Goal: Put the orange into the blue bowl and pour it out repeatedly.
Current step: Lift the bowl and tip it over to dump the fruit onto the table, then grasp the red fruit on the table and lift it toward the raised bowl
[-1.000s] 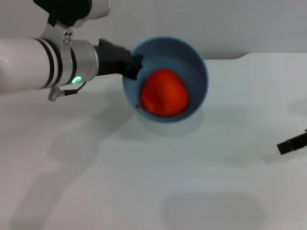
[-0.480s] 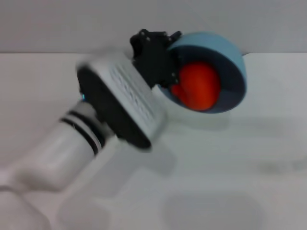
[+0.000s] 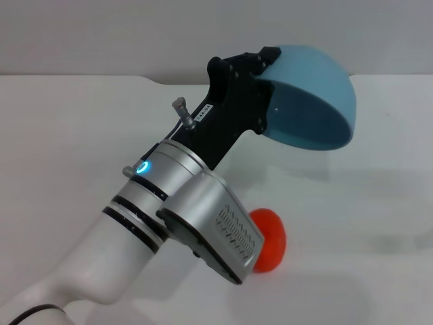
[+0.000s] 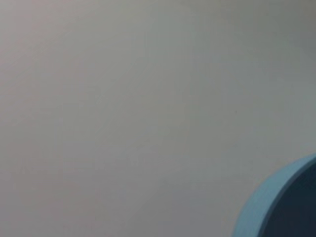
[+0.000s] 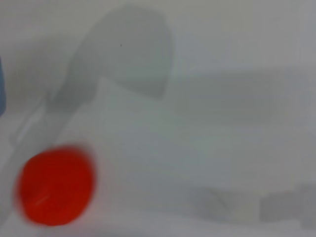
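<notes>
Orange (image 3: 269, 240) has dropped from the upturned blue bowl (image 3: 308, 101) onto the counter (image 3: 379, 223); left hand (image 3: 260, 91) still clenches the rim, completing one pour.

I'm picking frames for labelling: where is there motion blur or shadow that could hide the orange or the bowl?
Head view: the blue bowl, upturned in the left gripper, is sharp; the orange is partly hidden behind the arm, on the table. Right wrist view: the orange is smeared at its edges; soft shadows fall across the table beyond it. Left wrist view: only a defocused bowl rim.
</notes>
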Tool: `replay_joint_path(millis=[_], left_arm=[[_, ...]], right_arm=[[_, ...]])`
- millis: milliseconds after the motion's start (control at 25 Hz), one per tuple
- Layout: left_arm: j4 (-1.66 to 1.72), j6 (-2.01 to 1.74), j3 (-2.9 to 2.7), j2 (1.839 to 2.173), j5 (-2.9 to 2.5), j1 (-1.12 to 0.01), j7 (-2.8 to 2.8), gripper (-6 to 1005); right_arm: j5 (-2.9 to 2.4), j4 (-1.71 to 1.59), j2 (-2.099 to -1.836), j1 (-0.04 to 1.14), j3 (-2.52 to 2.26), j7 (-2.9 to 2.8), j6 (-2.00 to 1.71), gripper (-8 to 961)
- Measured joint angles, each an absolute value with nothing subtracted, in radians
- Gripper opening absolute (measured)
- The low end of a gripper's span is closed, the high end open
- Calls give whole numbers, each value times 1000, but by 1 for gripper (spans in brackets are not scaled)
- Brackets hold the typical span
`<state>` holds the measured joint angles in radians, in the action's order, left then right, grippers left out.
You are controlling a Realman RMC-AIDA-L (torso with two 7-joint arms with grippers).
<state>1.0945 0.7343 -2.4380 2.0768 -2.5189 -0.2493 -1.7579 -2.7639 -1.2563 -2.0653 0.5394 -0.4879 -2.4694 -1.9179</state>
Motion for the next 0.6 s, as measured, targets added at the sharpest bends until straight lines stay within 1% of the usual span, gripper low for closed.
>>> replay_joint_path(millis=[240,320,440,520,600], left_arm=[[1126,742,-2433,2076,-2403,-259,-1787,-1],[1188,670,-2400,2069,-2296,-261,-1794,-1],[1311,414,-2249,2065,-2180,-247,-1795,-1],[1380,174,-2130,2068,-2108,-238,-1814,-2],[1427,-146,-1964,2066,-2028,-256,-1886,-2]], right_arm=[[-2758,-1247,-2065,550,-495,-2471,-1911,445],[-2755,-1216,-2062,571,-503,-2467,-1906,446],[-2755,-1177,-2058,592,-522,-2464,-1894,446],[-2755,-1150,-2058,610,-548,-2463,-1877,446],[-2753,-1132,-2062,629,-580,-2463,-1855,446]])
